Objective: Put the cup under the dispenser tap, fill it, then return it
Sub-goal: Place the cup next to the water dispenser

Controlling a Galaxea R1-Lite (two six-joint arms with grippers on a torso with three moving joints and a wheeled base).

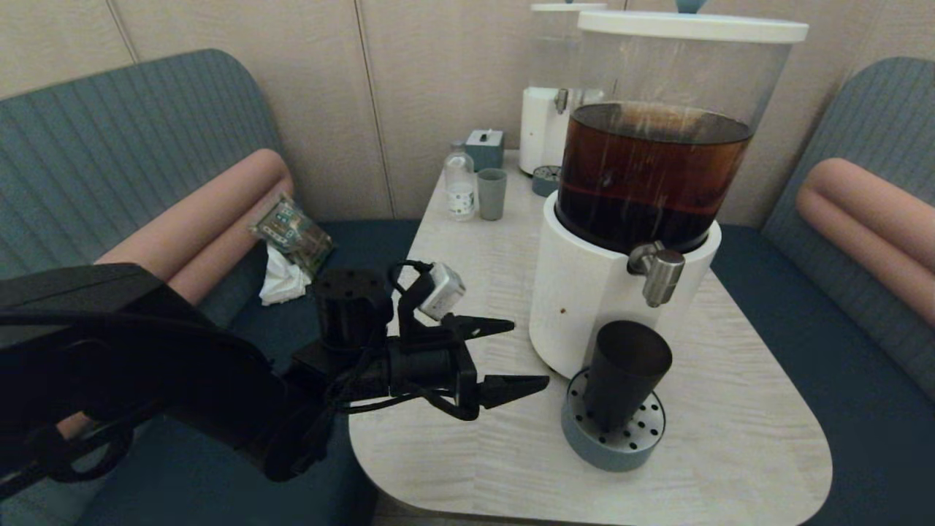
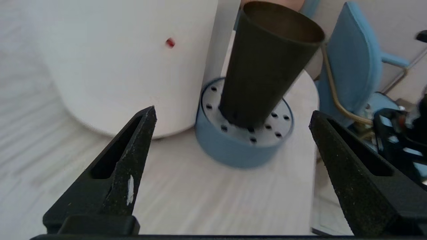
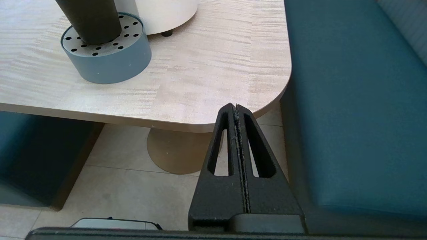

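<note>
The dark cup [image 1: 623,380] [image 2: 267,63] [image 3: 90,20] stands upright on the blue-grey perforated drip tray [image 1: 612,435] [image 2: 233,146] [image 3: 110,60], right under the steel dispenser tap [image 1: 659,270]. The tap belongs to the big white-based dispenser [image 1: 584,299] holding brown liquid. My left gripper [image 1: 527,355] [image 2: 232,116] hangs open over the table, a short way left of the cup, with nothing between its fingers. My right gripper [image 3: 236,106] is shut on nothing, parked below the table's near right corner, out of the head view.
At the table's [image 1: 475,438] far end stand a small grey-green cup [image 1: 491,193], a clear bottle [image 1: 459,181], a small box [image 1: 485,148] and a second dispenser [image 1: 544,124]. Blue benches flank both sides; a tissue and packet [image 1: 292,234] lie on the left one.
</note>
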